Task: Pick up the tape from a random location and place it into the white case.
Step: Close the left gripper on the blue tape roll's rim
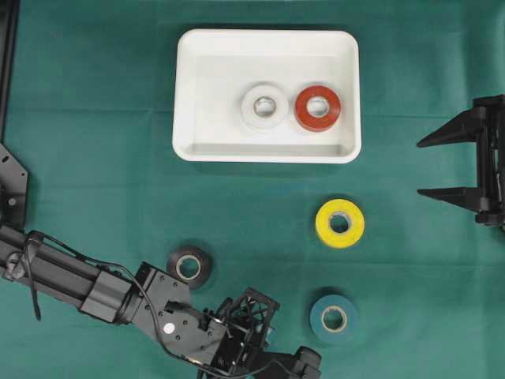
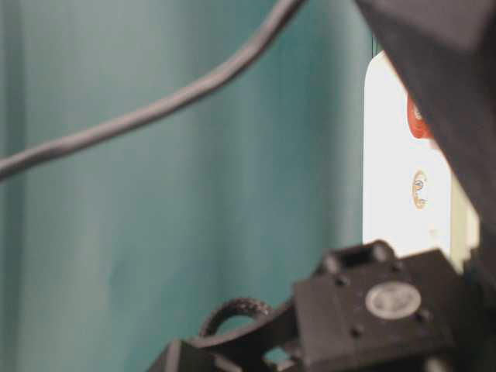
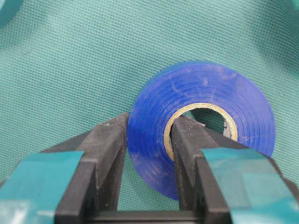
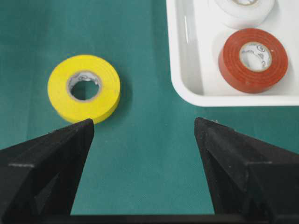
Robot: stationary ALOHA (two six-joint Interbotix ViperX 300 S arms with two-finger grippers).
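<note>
A blue tape roll [image 3: 201, 126] lies on the green cloth in the left wrist view. My left gripper [image 3: 150, 119] is shut on its wall, one finger outside the roll and the other inside its cardboard core. In the overhead view the left arm reaches to the bottom edge and the blue roll is hidden there. The white case [image 1: 183, 95] stands at the top centre and holds a white roll [image 1: 264, 106] and a red roll [image 1: 317, 108]. At the right edge my right gripper [image 1: 420, 168] is open and empty, level with the gap between the case and a yellow roll [image 1: 340, 223].
A teal roll [image 1: 333, 318] lies near the left gripper and a black roll [image 1: 188, 267] lies beside the left forearm. The right wrist view shows the yellow roll [image 4: 85, 88] at left and the case corner [image 4: 180, 70] at right.
</note>
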